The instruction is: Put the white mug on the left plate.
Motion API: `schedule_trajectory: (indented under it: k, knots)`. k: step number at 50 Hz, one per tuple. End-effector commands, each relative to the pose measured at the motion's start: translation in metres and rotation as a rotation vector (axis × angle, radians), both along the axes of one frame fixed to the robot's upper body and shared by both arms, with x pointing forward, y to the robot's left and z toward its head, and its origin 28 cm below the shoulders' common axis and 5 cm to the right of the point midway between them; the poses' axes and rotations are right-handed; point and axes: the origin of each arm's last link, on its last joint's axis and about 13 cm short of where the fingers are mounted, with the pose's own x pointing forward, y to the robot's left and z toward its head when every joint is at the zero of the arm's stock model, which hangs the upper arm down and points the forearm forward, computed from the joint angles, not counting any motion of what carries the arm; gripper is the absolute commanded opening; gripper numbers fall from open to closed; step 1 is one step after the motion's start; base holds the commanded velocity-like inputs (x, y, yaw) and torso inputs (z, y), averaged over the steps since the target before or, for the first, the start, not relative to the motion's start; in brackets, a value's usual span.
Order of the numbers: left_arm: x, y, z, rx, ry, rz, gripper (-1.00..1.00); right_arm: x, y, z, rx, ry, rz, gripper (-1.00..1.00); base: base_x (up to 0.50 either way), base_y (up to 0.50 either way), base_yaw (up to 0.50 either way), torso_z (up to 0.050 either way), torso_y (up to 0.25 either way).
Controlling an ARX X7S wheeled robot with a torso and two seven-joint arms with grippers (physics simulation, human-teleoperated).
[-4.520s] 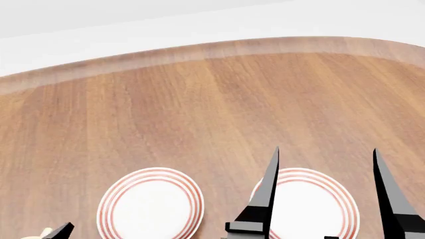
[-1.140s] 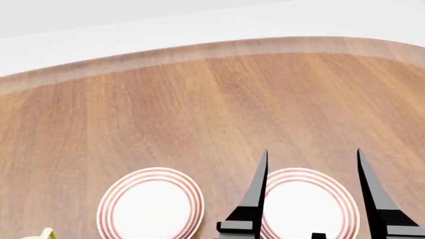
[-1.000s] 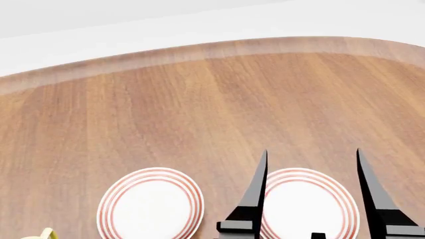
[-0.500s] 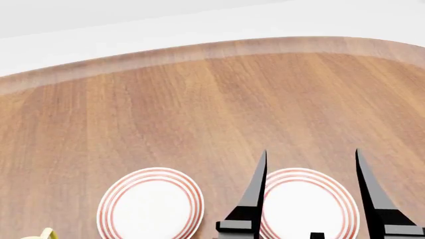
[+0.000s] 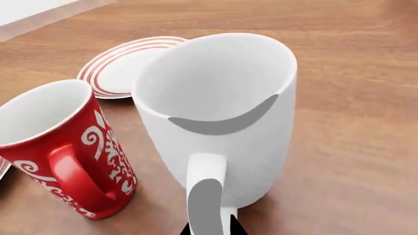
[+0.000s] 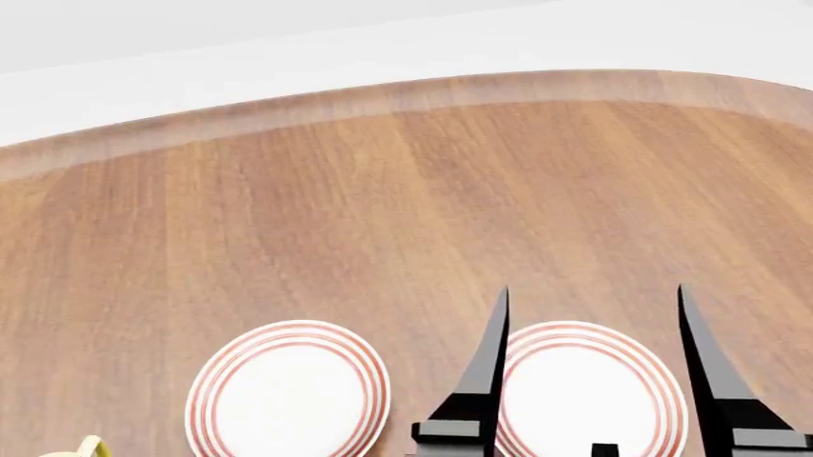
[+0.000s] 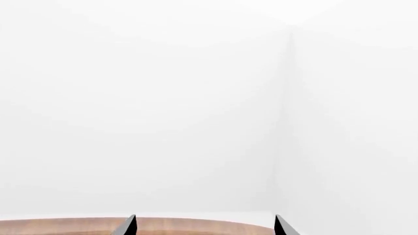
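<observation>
White mug (image 5: pixel 219 122) stands upright on worktop (image 6: pixel 381 209) beside red mug (image 5: pixel 62 147), short of left plate (image 6: pixel 288 388). Left tool at handle, grip unclear; right tool (image 6: pixel 591 371) spread wide, empty. Advice: clamp handle squarely before lifting.

Right gripper (image 6: pixel 588 367): raised at the lower edge of the head view, both black fingers (image 6: pixel 489 367) pointing up and forward, jaws spread wide apart with nothing between them. Left gripper (image 5: pixel 210 229): only two dark fingertips show (wrist view, bottom edge); jaw state indeterminate.
</observation>
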Motion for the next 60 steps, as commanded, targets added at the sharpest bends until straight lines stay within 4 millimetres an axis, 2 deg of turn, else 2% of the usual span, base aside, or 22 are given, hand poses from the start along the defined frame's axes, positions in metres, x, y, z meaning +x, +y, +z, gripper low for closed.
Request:
schedule_trajectory:
  k: [1, 15, 25, 31, 32, 40, 60]
  knots:
    - [0.0, -0.001, 0.014, -0.037, -0.026, -0.005, -1.0, 0.0, 0.0, 0.0, 0.0, 0.001, 0.0, 1.0, 0.0, 0.0, 0.0, 0.0, 0.0]
    - [-0.003, -0.002, 0.035, -0.08, -0.066, -0.028, -1.0, 0.0, 0.0, 0.0, -0.001, 0.002, 0.001, 1.0, 0.0, 0.0, 0.0, 0.0, 0.001]
    - [0.003, 0.001, 0.063, -0.131, -0.087, 0.003, -1.0, 0.0, 0.001, 0.0, -0.002, 0.001, 0.002, 1.0, 0.0, 0.0, 0.0, 0.0, 0.0]
    - [0.012, 0.004, 0.077, -0.159, -0.105, 0.027, -1.0, 0.0, 0.001, 0.0, -0.002, 0.002, 0.001, 1.0, 0.0, 0.0, 0.0, 0.0, 0.0]
    - [0.017, 0.007, 0.085, -0.179, -0.111, 0.048, -1.0, 0.0, 0.001, 0.0, -0.002, 0.002, 0.001, 1.0, 0.0, 0.0, 0.0, 0.0, 0.0]
    - [0.036, 0.014, 0.105, -0.219, -0.134, 0.108, -1.0, 0.0, 0.001, 0.0, -0.002, 0.002, 0.002, 1.0, 0.0, 0.0, 0.0, 0.0, 0.0]
    - [0.066, 0.03, 0.126, -0.257, -0.163, 0.216, -1.0, 0.0, 0.001, 0.0, 0.0, 0.003, 0.003, 1.0, 0.0, 0.0, 0.0, 0.0, 0.001]
